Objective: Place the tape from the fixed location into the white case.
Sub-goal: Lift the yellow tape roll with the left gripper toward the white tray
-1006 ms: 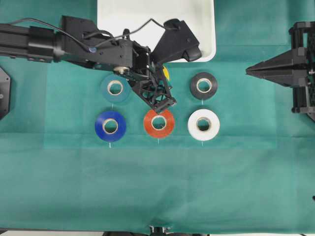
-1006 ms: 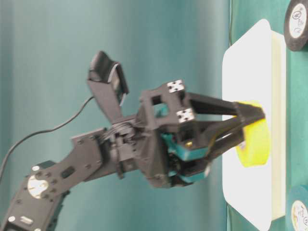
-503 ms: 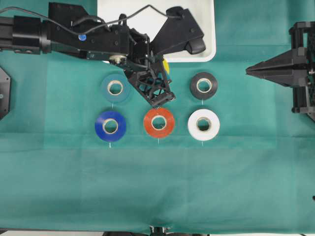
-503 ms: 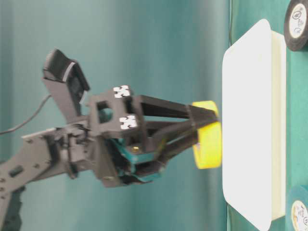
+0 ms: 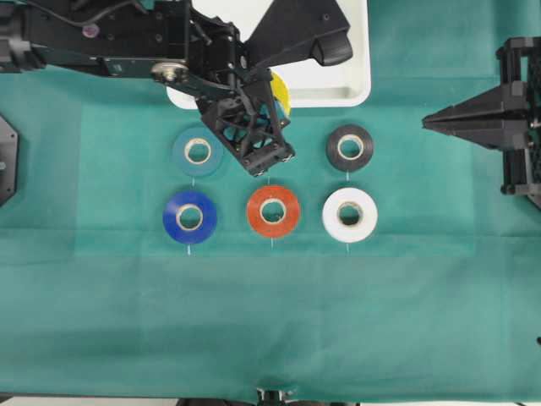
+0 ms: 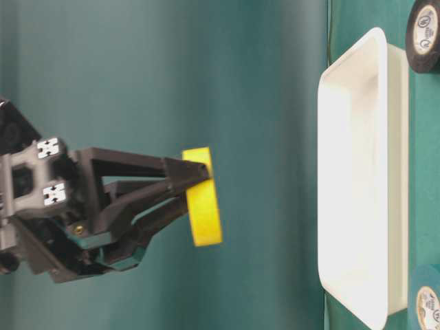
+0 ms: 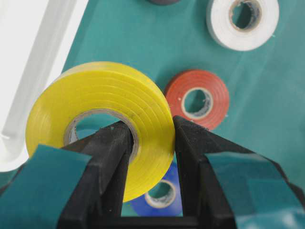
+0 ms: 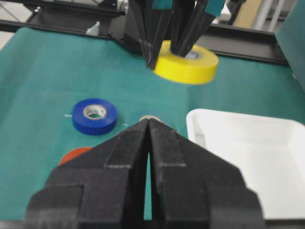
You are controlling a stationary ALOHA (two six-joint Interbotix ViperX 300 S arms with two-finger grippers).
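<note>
The tape point(image 7: 100, 95), a yellow roll with a pale core, hangs in the air in my left gripper point(image 7: 150, 126). The gripper is shut on it, with one finger through the core and the other against the outer wall. In the table-level view the tape point(image 6: 203, 196) sits high above the white case point(image 6: 357, 172). From overhead, a sliver of the tape point(image 5: 279, 93) shows under the arm at the near rim of the white case point(image 5: 355, 89). My right gripper point(image 5: 427, 123) rests at the right, shut and holding nothing.
Several rolls lie on the green cloth near the tray: teal point(image 5: 198, 151), blue point(image 5: 189, 216), orange-red point(image 5: 272, 211), white point(image 5: 349, 214) and black point(image 5: 349, 147). The left arm covers the tray's left part in the overhead view.
The left gripper has lifted the yellow roll much higher above the table. It has hardly shifted sideways. The right arm has stayed still.
</note>
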